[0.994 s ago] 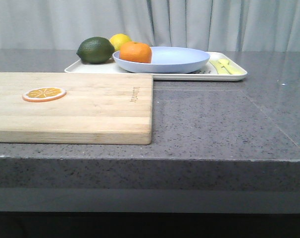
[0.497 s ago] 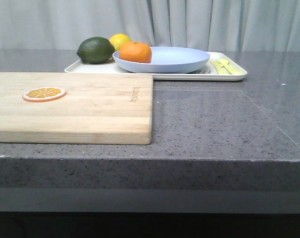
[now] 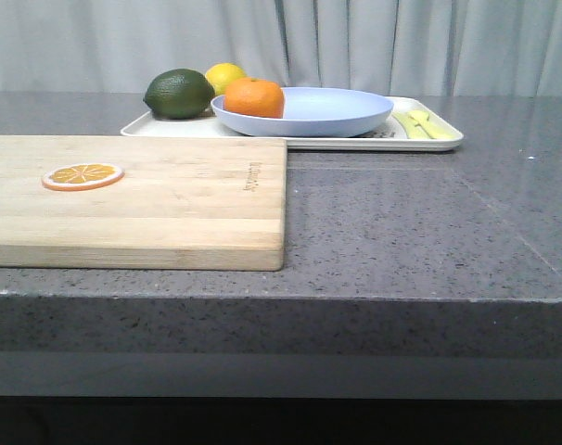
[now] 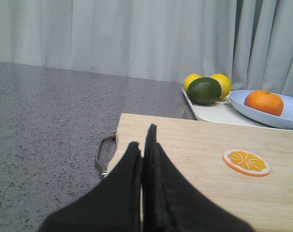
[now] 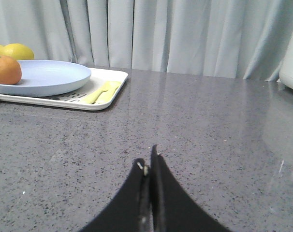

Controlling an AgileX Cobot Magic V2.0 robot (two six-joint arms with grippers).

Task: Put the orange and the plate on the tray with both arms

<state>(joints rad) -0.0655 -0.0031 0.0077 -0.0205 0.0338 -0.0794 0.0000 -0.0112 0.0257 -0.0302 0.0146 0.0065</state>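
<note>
The orange (image 3: 254,97) lies in the left part of the lavender-blue plate (image 3: 327,113), and the plate rests on the cream-white tray (image 3: 440,143) at the back of the counter. The left wrist view shows the orange (image 4: 264,102), the plate (image 4: 290,116) and the tray (image 4: 212,112) beyond the cutting board. The right wrist view shows the orange (image 5: 4,70), the plate (image 5: 50,77) and the tray (image 5: 110,94) too. My left gripper (image 4: 142,137) is shut and empty above the board's handle end. My right gripper (image 5: 147,160) is shut and empty over bare counter, well short of the tray. Neither gripper shows in the front view.
A wooden cutting board (image 3: 170,199) with a flat orange slice (image 3: 83,175) lies front left; its metal handle (image 4: 102,153) shows. A dark green fruit (image 3: 178,94) and a yellow lemon (image 3: 224,75) sit on the tray's left part. Pale yellow cutlery (image 3: 425,124) lies on its right part.
</note>
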